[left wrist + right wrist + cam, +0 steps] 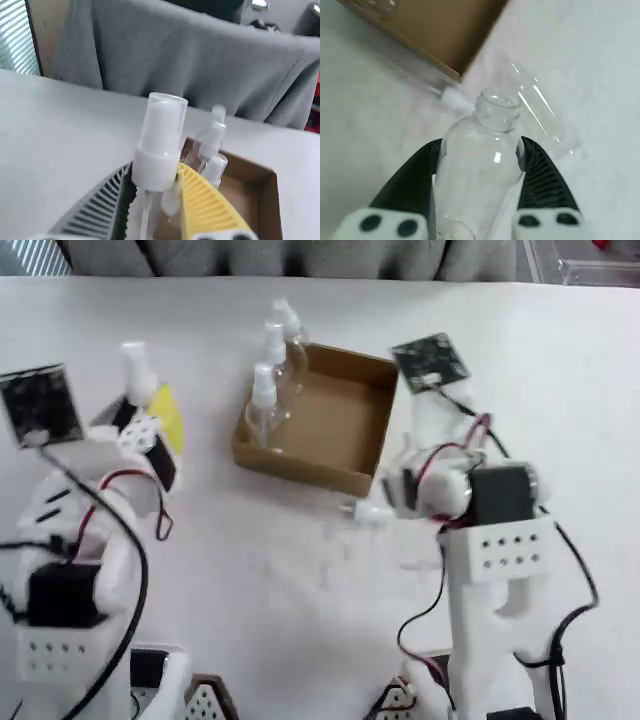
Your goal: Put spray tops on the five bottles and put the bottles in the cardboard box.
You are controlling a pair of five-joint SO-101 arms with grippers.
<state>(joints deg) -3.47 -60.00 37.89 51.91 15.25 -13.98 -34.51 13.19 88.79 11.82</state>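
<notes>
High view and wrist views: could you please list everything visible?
cardboard box: one, brown, mid-table.
capped bottles: three, clear with white tops, inside the box along one wall.
open bottle: one, clear, in the right pincer.
lying bottle: one, clear, on the table beside it.
loose spray top: one, white, on the table by the box.
held spray top: one, white, in the left pincer.
table: one, white.
cloth: one, grey, behind the table.
left pincer: one, yellow and grey, shut.
right pincer: one, black, fingers apart around the open bottle.
</notes>
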